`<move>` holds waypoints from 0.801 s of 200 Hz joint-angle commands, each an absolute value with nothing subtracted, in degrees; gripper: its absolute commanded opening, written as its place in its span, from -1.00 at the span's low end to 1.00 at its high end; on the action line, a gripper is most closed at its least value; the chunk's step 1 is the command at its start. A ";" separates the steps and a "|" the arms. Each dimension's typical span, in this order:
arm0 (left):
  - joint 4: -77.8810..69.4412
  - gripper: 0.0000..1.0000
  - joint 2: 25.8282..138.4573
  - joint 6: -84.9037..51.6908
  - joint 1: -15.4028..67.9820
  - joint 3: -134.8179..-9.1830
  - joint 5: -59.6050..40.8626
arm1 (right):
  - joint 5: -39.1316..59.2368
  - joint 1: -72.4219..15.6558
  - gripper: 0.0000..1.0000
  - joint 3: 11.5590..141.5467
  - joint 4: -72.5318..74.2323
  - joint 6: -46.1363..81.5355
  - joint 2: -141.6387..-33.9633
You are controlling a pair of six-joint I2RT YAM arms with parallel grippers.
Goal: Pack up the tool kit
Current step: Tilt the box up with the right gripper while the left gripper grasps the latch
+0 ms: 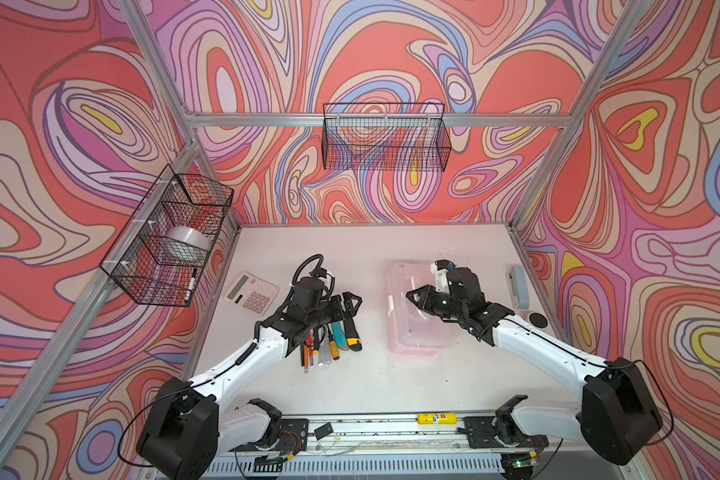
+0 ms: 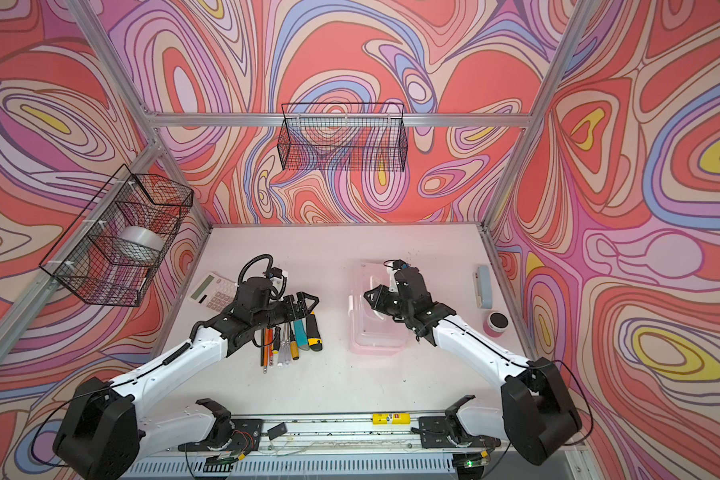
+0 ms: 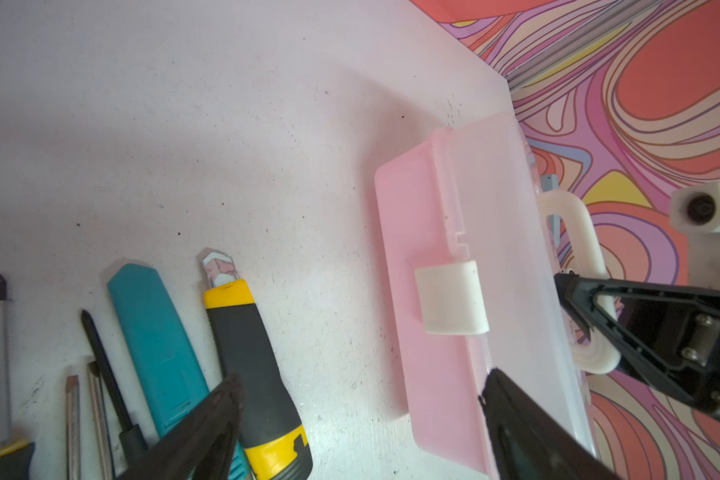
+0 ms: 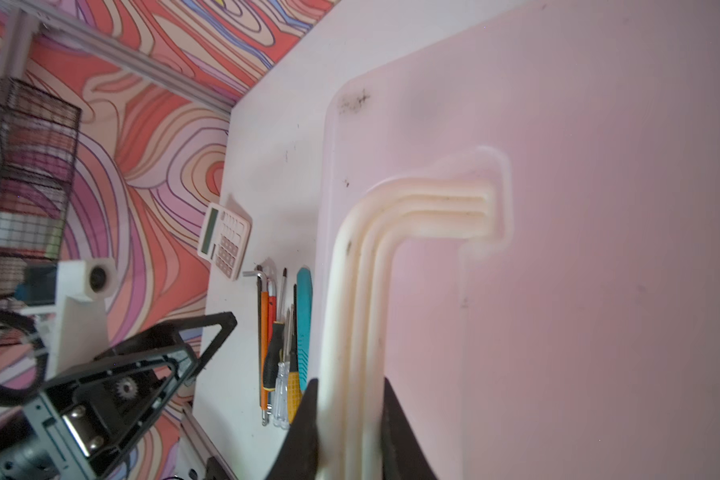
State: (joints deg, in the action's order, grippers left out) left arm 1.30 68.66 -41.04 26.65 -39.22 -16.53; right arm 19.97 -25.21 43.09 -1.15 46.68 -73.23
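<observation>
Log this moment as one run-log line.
right gripper: shut on handle | left gripper: open above tools | box: closed | tools: on table

Robot lab test cell. An aluminium frame [image 1: 267, 119] carries swirl-printed walls [image 1: 59, 124] and wire baskets [image 1: 385, 137]. Two arms [image 1: 242, 365] mount on a rail [image 1: 371, 430] at the edge of a white surface [image 1: 371, 374].

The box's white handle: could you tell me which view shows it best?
The right wrist view: the handle fills the frame, clamped in the right gripper. The left wrist view shows it partly hidden behind that gripper; both top views catch only slivers.
</observation>
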 commanded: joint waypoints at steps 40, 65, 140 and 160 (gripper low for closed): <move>-5.05 0.74 67.73 -45.73 27.16 -37.16 -19.89 | 44.46 -20.13 -1.00 38.15 27.87 58.83 -75.07; -5.78 0.72 67.85 -46.10 27.99 -37.31 -20.17 | 49.68 -17.63 -1.00 34.39 47.09 71.46 -79.90; -9.58 0.70 66.62 -48.25 29.67 -34.55 -20.23 | 52.74 -15.65 -1.00 33.29 84.94 95.30 -95.45; -11.07 0.70 66.56 -49.00 29.75 -33.86 -20.35 | 52.95 -15.56 -1.00 33.66 85.32 95.96 -96.18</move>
State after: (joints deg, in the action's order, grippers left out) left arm -7.66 67.75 -47.24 29.32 -35.03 -19.81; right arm 51.05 -15.81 32.03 72.69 91.66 -96.92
